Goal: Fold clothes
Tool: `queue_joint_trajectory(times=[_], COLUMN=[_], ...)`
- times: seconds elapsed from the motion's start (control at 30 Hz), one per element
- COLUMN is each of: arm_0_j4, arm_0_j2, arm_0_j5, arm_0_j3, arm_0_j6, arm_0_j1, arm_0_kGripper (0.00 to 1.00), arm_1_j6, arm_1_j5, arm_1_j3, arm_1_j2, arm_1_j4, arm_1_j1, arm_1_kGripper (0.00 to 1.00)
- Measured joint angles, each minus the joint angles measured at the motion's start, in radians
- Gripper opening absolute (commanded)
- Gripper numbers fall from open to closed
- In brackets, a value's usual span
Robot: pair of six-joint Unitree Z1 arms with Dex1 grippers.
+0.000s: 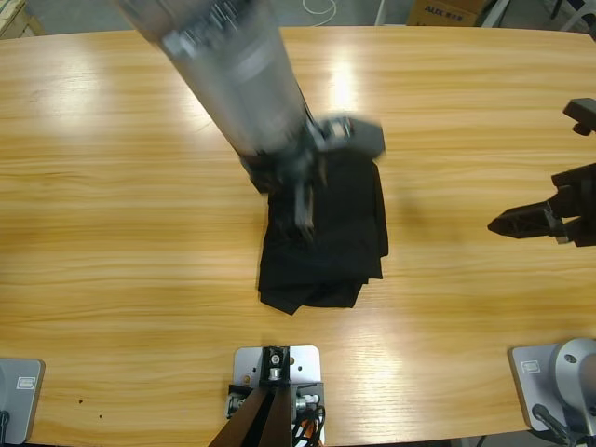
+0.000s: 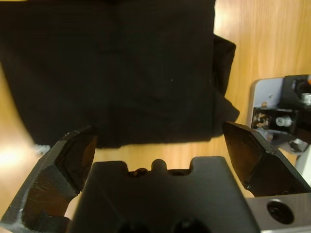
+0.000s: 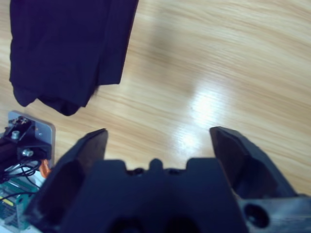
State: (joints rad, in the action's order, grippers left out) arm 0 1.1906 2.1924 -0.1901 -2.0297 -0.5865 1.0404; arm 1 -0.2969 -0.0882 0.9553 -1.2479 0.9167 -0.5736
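The soft black shirt (image 1: 323, 237) lies folded compact mid-tabletop (image 1: 140, 186), nearer the front edge. Both tools, left (image 2: 160, 141) and right (image 3: 158, 141), are spread, holding nothing. Folding looks nearly finished.

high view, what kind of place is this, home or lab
Probably a lab or workshop: a long wooden table with a folded black shirt, cardboard boxes on the floor behind, and camera rigging bolted on.

A plain black shirt (image 1: 324, 240) is seen on a light, wood-grained desk (image 1: 121, 186); black jaws are shown on each gripper.
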Motion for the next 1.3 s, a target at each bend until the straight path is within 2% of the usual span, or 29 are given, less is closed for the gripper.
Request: queue_joint_trajectory(times=[0.23, 0.67, 0.83, 0.93, 1.03, 1.3], arm_0_j4=[0.003, 0.006, 0.010, 0.012, 0.037, 0.096], arm_0_j2=[0.159, 0.280, 0.314, 0.325, 0.329, 0.345], arm_0_j5=[0.019, 0.115, 0.303, 0.333, 0.349, 0.341], arm_0_j3=[-0.095, -0.185, -0.258, -0.282, -0.289, -0.331], arm_0_j6=[0.000, 0.000, 0.221, 0.327, 0.457, 0.735], arm_0_j1=[0.010, -0.004, -0.021, -0.087, -0.197, -0.607], arm_0_kGripper=[0.982, 1.000, 1.000, 1.000, 1.000, 1.000], arm_1_j6=[0.000, 0.000, 0.000, 0.000, 0.000, 0.001], arm_1_j5=[0.000, -0.001, -0.009, -0.011, -0.011, -0.013], arm_1_j3=[0.000, -0.023, -0.023, -0.023, -0.023, -0.024], arm_1_j2=[0.034, 0.049, 0.049, 0.050, 0.051, 0.051], arm_1_j4=[0.021, -0.004, -0.011, -0.011, -0.011, -0.022], arm_1_j1=[0.000, 0.045, 0.048, 0.048, 0.048, 0.049], arm_1_kGripper=[1.000, 1.000, 1.000, 1.000, 1.000, 1.000])
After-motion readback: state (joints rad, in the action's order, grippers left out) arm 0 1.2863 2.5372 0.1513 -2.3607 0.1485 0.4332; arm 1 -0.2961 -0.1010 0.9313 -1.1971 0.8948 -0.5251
